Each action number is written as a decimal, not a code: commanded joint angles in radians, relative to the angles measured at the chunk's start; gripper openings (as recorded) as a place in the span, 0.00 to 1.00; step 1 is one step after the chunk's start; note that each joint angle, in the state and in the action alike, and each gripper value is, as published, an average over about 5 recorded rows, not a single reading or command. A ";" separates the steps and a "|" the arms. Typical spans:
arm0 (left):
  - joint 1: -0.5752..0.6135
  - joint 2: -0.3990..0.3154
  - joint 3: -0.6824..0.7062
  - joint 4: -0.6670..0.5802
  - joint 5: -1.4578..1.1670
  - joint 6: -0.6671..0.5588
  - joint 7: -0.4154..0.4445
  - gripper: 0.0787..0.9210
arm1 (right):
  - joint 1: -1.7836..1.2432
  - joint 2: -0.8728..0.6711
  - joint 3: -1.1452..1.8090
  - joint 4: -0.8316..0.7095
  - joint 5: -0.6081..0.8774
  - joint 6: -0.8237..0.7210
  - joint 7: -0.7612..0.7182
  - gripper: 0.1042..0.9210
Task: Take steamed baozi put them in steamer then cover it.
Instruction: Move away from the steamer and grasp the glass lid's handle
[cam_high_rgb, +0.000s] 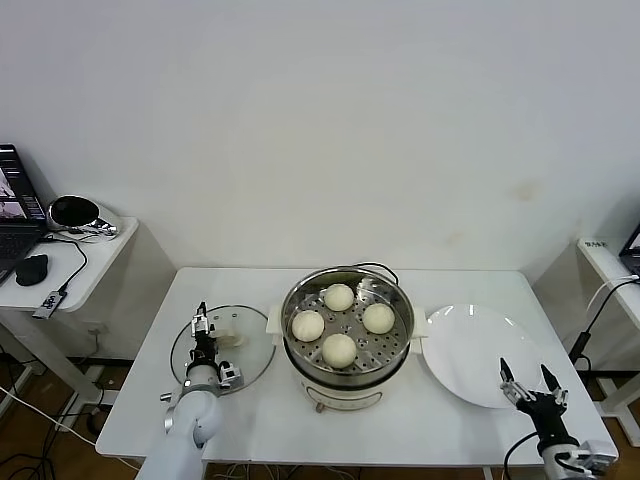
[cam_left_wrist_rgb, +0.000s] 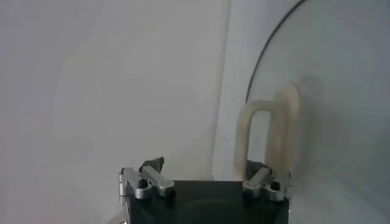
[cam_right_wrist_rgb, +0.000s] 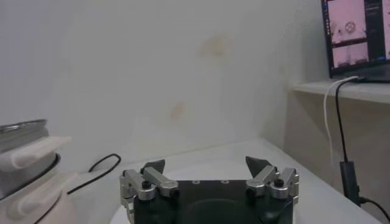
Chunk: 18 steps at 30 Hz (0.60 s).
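Four steamed baozi (cam_high_rgb: 339, 323) are already seated in the steamer (cam_high_rgb: 347, 382); the cover (cam_high_rgb: 255, 362), glass, rigid, breakable and probably slippery, is best gripped by its handle (cam_left_wrist_rgb: 268, 131); the left gripper (cam_high_rgb: 203, 331) is spread there, holding nothing; the right gripper (cam_high_rgb: 526, 384) is parked released beside the plate (cam_high_rgb: 462, 335).

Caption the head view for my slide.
Four baozi in the steamer; glass lid under open left end effector; empty white plate right.

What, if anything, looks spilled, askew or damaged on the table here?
Nothing stands out. Four cream-white buns sit apart on the shiny steel steamer's tray; the clear glass lid lies flat beside it, and the white plate is bare.
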<state>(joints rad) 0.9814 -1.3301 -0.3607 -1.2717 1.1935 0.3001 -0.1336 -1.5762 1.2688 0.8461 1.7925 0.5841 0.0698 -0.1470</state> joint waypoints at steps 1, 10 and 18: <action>-0.009 0.004 -0.001 0.041 -0.008 -0.022 -0.005 0.88 | -0.001 -0.001 -0.001 0.000 -0.002 -0.001 0.002 0.88; 0.008 0.008 0.002 0.043 -0.012 -0.048 0.003 0.65 | -0.011 -0.011 0.007 0.003 -0.001 0.002 0.002 0.88; 0.003 0.005 0.004 0.045 -0.070 -0.062 -0.026 0.37 | -0.024 -0.024 0.005 0.007 -0.002 0.003 0.001 0.88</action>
<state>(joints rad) 0.9889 -1.3274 -0.3582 -1.2338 1.1640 0.2526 -0.1411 -1.5969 1.2511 0.8494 1.7978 0.5820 0.0720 -0.1450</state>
